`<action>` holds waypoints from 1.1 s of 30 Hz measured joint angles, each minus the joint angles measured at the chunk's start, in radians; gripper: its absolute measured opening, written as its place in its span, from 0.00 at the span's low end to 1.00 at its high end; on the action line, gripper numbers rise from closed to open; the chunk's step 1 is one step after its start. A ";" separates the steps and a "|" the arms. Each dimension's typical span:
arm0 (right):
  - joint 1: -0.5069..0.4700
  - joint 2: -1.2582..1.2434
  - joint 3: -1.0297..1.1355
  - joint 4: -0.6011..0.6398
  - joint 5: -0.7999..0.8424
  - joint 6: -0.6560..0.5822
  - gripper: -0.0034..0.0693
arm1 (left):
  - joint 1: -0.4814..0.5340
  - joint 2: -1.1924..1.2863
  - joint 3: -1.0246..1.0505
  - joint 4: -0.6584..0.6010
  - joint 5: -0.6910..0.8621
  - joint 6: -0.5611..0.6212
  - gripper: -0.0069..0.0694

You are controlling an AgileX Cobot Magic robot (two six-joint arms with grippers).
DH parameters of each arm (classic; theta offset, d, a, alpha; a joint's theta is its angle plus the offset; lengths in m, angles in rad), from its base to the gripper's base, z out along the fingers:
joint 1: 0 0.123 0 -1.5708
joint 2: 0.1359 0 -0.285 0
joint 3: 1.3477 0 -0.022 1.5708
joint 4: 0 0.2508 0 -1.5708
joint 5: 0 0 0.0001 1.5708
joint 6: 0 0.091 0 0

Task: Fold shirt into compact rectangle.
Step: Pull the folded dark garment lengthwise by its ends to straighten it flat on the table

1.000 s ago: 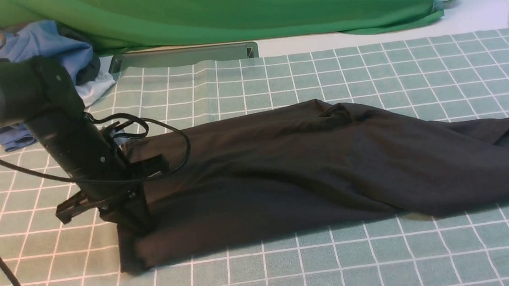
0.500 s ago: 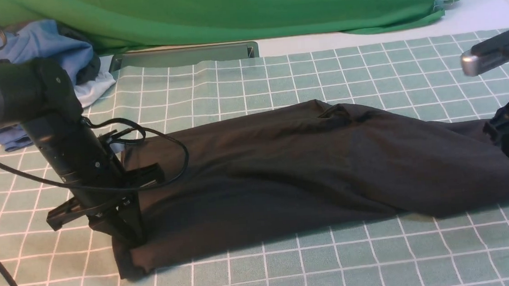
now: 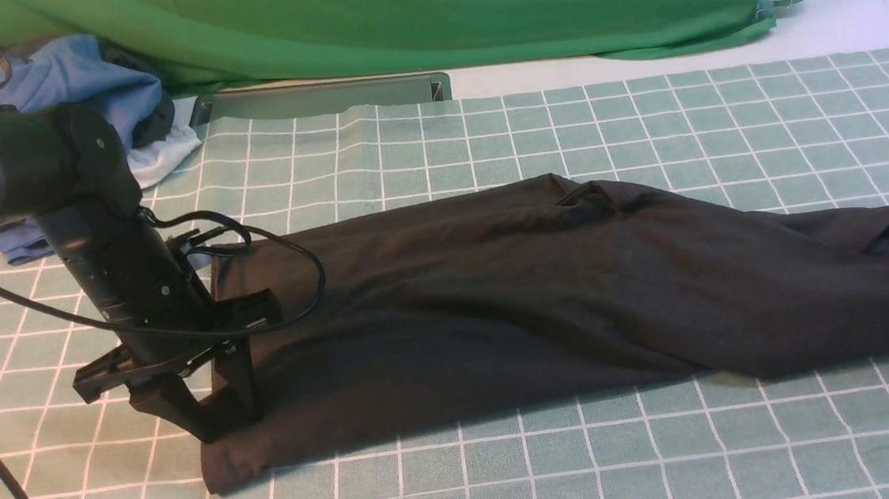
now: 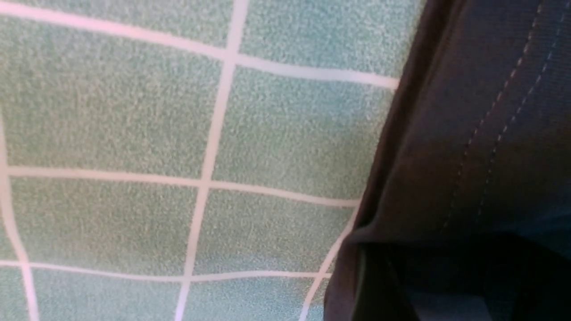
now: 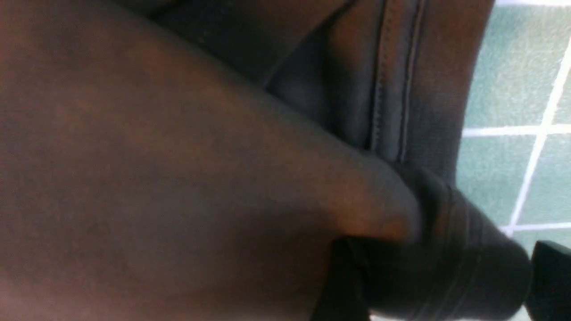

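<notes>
1. Progress, done: one shirt (image 3: 543,289) lies across the middle of the checked desk cover (image 3: 562,129) as a long, narrow, dark band. No sleeve shows outside the band, so the lengthwise folds appear to be complete.
2. Progress, left: the band is far too long for a compact rectangle. By my judgement, the crosswise folds that bring one end over the other are not yet done.
3. Condition of the band, left to right: the left end is flat, with its stitched hem lying on the cover. The middle has a low ridge and one small pucker. The right end is rumpled and bunched.
4. Clothes, blue and white (image 3: 75,88): one heap, far left and well apart from the shirt.
5. Left gripper (image 3: 230,426): one, jaws parted and holding nothing. It stands tip-down at the shirt's left end.
6. Grey tray (image 3: 320,98): one, at the far edge of the cover.
7. Green cloth (image 3: 426,13): one, hung along the back.
8. Right gripper (image 5: 531,276): one, at the shirt's right end and almost out of the front view. Fabric is bunched against one finger. I cannot tell whether it grips or stands clear.
</notes>
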 joint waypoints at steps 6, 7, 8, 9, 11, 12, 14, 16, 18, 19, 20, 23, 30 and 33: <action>0.000 0.015 -0.003 0.021 -0.028 -0.039 0.74 | 0.001 0.000 0.000 -0.011 -0.006 0.000 0.52; 0.000 0.016 -0.008 0.021 -0.027 -0.054 0.74 | 0.001 0.000 0.000 -0.011 -0.007 0.000 0.52; 0.000 0.016 -0.010 0.021 -0.026 -0.057 0.74 | 0.001 0.000 0.000 -0.011 -0.007 0.000 0.52; 0.000 0.016 -0.029 0.021 -0.009 -0.061 0.74 | 0.001 0.000 0.000 -0.013 -0.007 0.000 0.52; 0.000 0.016 -0.067 0.021 0.019 -0.065 0.74 | 0.001 0.000 0.000 -0.014 -0.007 0.000 0.52; 0.000 0.016 -0.097 0.021 0.033 -0.068 0.74 | 0.001 0.000 0.000 -0.014 -0.007 0.000 0.52; 0.000 0.016 -0.141 0.023 0.054 -0.071 0.74 | 0.001 0.000 0.000 -0.015 -0.009 0.000 0.52; 0.000 0.016 -0.167 0.031 0.059 -0.071 0.74 | 0.001 0.000 0.000 -0.022 -0.014 -0.002 0.52; 0.000 0.019 -0.178 0.052 0.059 -0.063 0.74 | 0.001 0.000 0.000 -0.027 -0.023 -0.002 0.52; 0.000 0.026 -0.182 0.066 0.059 -0.051 0.74 | 0.001 0.000 0.000 -0.029 -0.026 -0.002 0.52; 0.000 0.029 -0.182 0.071 0.059 -0.050 0.74 | 0.001 0.000 0.000 -0.029 -0.026 -0.002 0.52; 0.000 0.071 -0.183 0.124 0.057 -0.035 0.74 | 0.001 0.000 0.000 -0.030 -0.027 -0.002 0.52; 0.000 0.151 -0.183 0.153 0.075 -0.029 0.67 | 0.001 0.000 0.000 -0.030 -0.029 -0.003 0.52; 0.000 0.151 -0.183 0.159 0.077 -0.035 0.55 | 0.001 0.000 0.000 -0.030 -0.030 -0.003 0.52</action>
